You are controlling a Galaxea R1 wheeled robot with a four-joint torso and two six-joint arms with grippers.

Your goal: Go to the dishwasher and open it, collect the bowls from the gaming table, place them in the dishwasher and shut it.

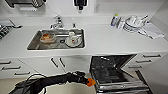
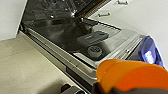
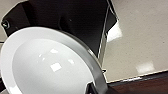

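One orange bowl (image 1: 91, 82) pinched at rim by left gripper (image 1: 86, 81), beside open dishwasher (image 1: 117, 75); judged light, rigid, slippery. Right fingers: holding a white bowl.

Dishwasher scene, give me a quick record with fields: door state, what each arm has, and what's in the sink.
dishwasher: door open and folded down, dark inside
left gripper: holds the orange bowl beside the open door's left edge
orange bowl, left wrist view: large in the foreground, before the door
white bowl: large and close in the right wrist view, over pale floor
sink: dishes inside, one with something orange
counter: stacked dishes at back right
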